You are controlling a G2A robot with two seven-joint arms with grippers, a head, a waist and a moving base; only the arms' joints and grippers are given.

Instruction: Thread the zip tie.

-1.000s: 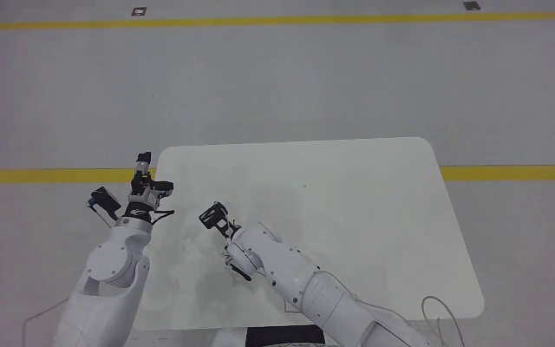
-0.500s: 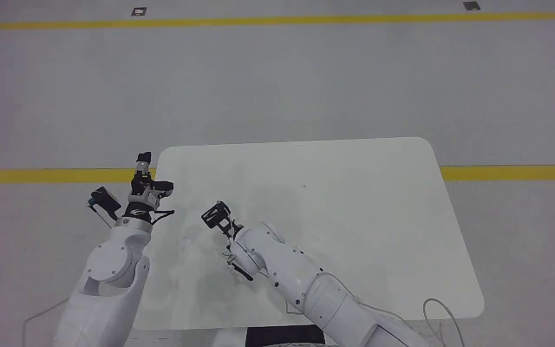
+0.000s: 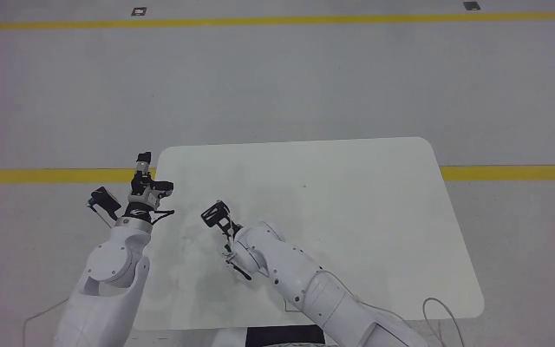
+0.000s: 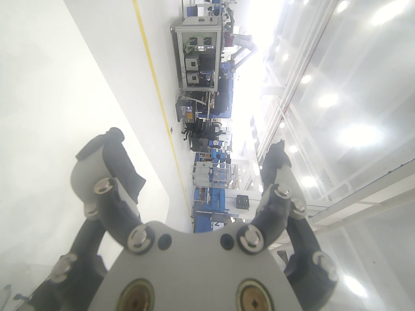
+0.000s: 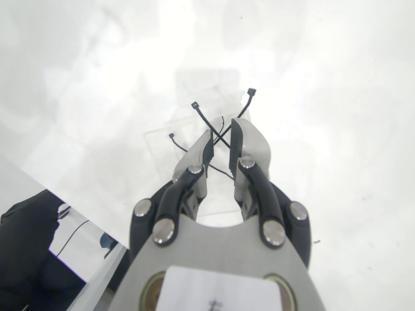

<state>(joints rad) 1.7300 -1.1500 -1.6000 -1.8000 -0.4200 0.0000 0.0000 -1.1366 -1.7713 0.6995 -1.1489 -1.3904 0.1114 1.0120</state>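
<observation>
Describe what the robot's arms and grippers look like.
The left arm and right arm wear smooth white rounded shells. The left gripper and right gripper each have a silver metal plate, black link bars with round silver bolts, and pale grey fingers with black pads. The right gripper's plate carries a white label.

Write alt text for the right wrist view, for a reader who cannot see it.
The right tool, jaws narrowly apart, points down at three black zip ties lying crossed in a clear tray on the white table.
</observation>
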